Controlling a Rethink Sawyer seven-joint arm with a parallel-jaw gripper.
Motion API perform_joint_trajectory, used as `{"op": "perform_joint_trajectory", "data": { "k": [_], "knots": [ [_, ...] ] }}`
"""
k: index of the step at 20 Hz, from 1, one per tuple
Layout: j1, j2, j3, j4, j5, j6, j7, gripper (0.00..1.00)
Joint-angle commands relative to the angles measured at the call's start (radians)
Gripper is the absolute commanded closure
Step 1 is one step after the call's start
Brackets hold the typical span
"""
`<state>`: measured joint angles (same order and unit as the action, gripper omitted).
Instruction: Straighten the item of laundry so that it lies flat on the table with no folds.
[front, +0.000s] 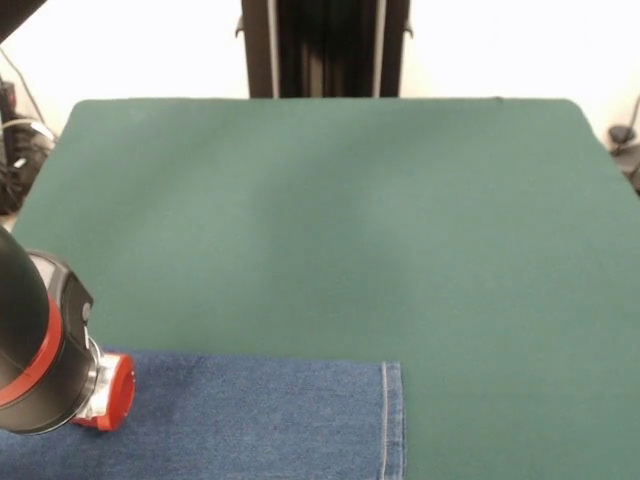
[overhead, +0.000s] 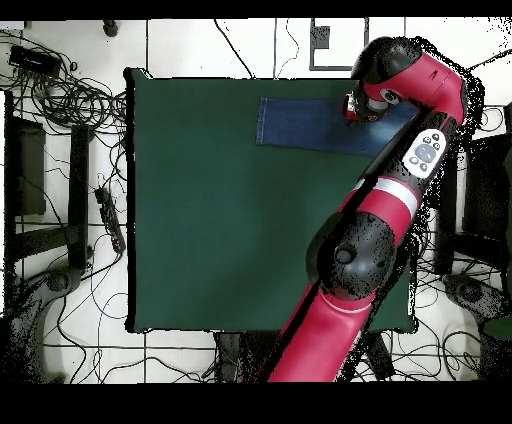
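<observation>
While the front view opens on the wide green table (front: 330, 210), the jeans (front: 260, 420) lie along its near edge, a flat band of blue denim running off the bottom and left of the frame. One stitched hem ends squarely just right of centre. No containers show. At the left edge, the arm's black wrist with its red ring leans in low, and the gripper (front: 108, 395), a red tip, is pressed down onto the denim. Whether it is open or closed, I cannot tell.

Now from overhead: the denim (overhead: 310, 124) stretches as a long strip near the table's (overhead: 220, 230) top edge, toward the right. The red arm sweeps up from the bottom, bends at a black elbow, then hooks back over the strip's right end, where the gripper (overhead: 362, 108) sits on the fabric, its state hidden.
</observation>
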<state>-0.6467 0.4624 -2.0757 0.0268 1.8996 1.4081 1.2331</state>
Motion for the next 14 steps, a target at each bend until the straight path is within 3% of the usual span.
{"op": "perform_joint_trajectory", "data": {
  "k": [1,4,9,14],
  "knots": [
    [0.027,0.183,0.006,-0.022,-0.083,-0.208,-0.287,0.00],
    [0.044,0.163,0.132,-0.049,-0.161,-0.183,-0.275,0.00],
    [0.098,0.140,0.345,-0.070,-0.341,-0.244,-0.203,0.00],
    [0.146,0.134,0.485,-0.051,-0.467,-0.230,-0.172,0.00]
  ]
}}
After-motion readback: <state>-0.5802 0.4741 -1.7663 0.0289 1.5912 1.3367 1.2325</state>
